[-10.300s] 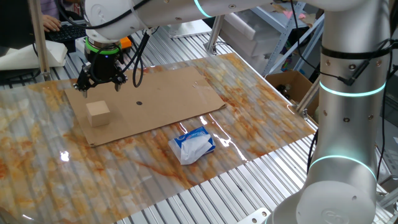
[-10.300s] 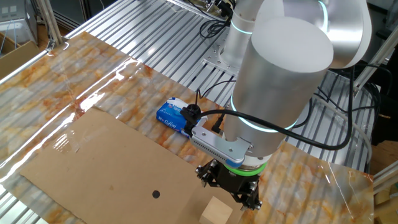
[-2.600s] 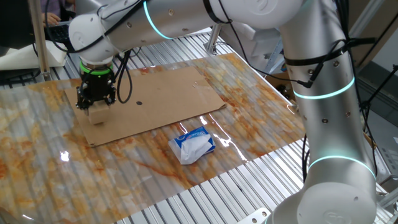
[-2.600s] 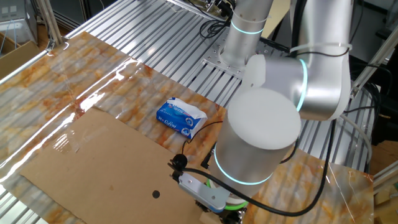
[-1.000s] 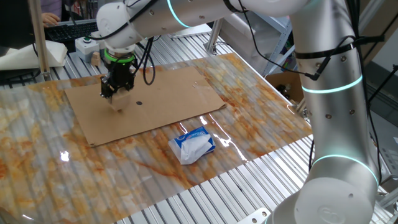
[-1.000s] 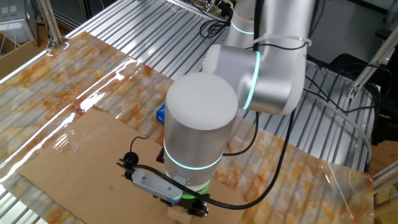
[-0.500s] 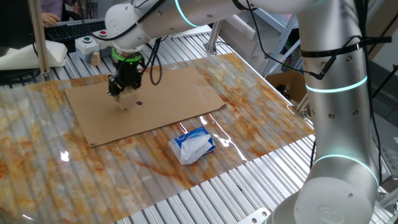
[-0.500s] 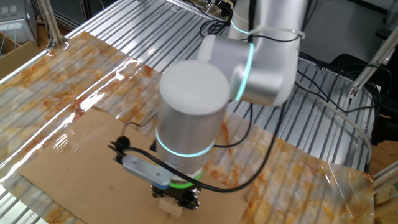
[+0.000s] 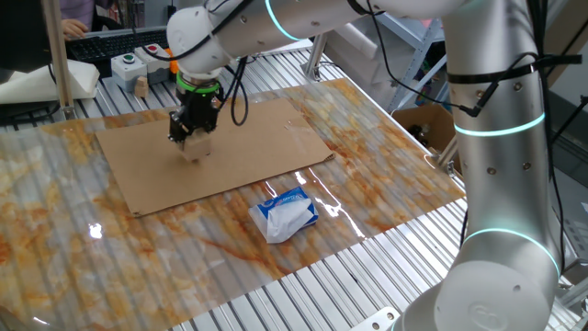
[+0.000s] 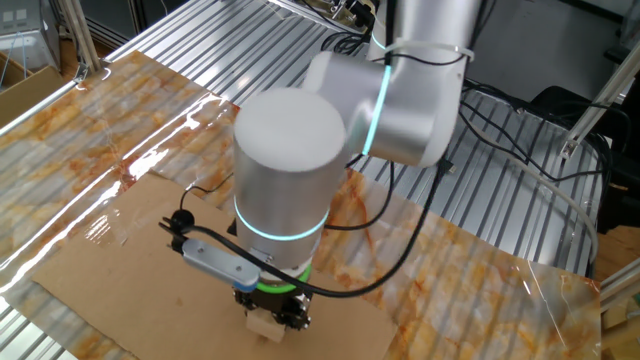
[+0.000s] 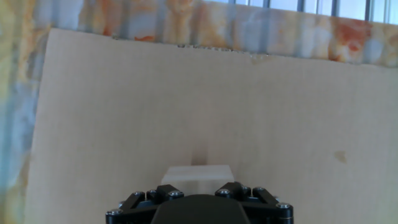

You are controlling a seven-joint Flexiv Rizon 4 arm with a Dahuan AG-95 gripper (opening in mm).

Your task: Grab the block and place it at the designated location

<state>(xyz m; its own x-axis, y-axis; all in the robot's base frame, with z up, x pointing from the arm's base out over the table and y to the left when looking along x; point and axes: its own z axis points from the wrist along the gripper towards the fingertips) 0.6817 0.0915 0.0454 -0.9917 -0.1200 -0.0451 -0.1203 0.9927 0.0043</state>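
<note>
My gripper (image 9: 193, 136) is shut on the block (image 9: 194, 149), a light-tan wooden cube, and holds it low over the middle-left of the brown cardboard sheet (image 9: 266, 138). In the other fixed view the gripper (image 10: 272, 312) and the block (image 10: 264, 324) sit under the arm's big wrist. In the hand view the block's top (image 11: 198, 173) shows just past the black gripper body (image 11: 198, 200), with the cardboard (image 11: 205, 93) beyond. The black dot's edge just shows at the block's lower right in one fixed view; block and gripper cover the rest of it.
A blue-and-white soft packet (image 9: 287, 213) lies on the marbled table in front of the cardboard. A small upright wooden peg (image 9: 141, 85) and a button box (image 9: 129, 64) stand at the back left. An open cardboard box (image 9: 424, 124) stands at the right.
The gripper took hold of the block at the cardboard's left end and has carried it to the right, over the middle-left of the sheet where the dot lies.
</note>
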